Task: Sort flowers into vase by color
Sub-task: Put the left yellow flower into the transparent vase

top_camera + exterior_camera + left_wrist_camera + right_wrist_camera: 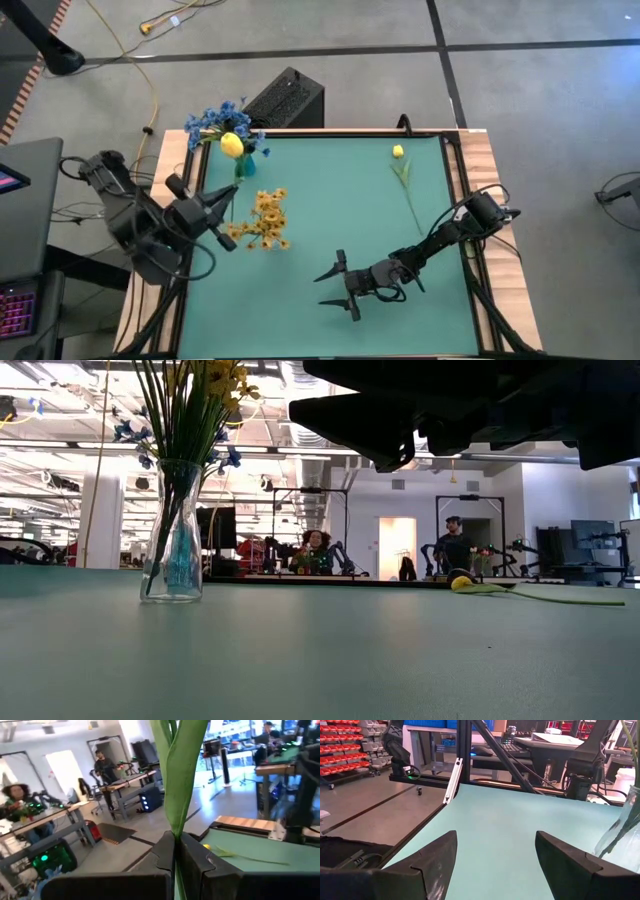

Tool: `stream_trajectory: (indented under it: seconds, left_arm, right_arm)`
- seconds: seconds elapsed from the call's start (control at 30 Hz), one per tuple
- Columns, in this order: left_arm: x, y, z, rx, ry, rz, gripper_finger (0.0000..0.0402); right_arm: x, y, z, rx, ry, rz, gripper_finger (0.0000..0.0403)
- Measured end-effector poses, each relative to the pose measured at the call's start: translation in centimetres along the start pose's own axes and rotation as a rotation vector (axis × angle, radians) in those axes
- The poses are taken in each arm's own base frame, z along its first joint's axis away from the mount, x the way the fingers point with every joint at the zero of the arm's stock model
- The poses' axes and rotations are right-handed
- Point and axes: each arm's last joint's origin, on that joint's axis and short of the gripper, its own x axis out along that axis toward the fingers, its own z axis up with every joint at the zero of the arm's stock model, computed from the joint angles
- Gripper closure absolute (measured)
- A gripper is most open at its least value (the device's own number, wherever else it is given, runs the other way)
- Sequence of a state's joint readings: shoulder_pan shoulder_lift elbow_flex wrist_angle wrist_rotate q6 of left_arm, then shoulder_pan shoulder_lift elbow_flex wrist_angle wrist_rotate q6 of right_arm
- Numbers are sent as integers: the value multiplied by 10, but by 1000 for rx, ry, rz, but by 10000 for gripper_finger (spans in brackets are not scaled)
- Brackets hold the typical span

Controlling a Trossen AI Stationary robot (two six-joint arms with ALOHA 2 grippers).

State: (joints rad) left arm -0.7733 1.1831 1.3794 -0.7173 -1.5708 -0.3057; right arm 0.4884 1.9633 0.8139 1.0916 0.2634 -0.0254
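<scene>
Flowers: we had the left gripper (228, 203) clamped on a yellow tulip (266, 220) near the vase (243, 163); a bud stem (404, 180) lay apart. Right gripper (338, 286) waited spread. We judged lifting upright best.

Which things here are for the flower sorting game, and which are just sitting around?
For the job:
- glass vase with yellow flowers in it
- yellow tulip held by left gripper
- yellow bud stem on the table
- right gripper, open

Just about:
- black box
- yellow cable
</scene>
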Motion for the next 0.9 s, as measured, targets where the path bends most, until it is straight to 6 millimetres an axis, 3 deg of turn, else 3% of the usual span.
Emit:
stream_trajectory:
  seconds: [0.2, 0.43, 0.7, 0.9]
  left_arm:
    - [0, -7, 26, 37, -12, -152, 401]
    - [-4, -31, 51, 37, -202, -444, 401]
    - [-6, -43, 55, 41, -283, -513, 401]
    - [-13, -55, 46, 5, -341, -799, 401]
  right_arm:
    - [0, 0, 0, 0, 0, 0, 107]
    - [0, 0, 0, 0, 0, 0, 107]
    - [0, 0, 0, 0, 0, 0, 107]
    - [0, 0, 0, 0, 1, 0, 107]
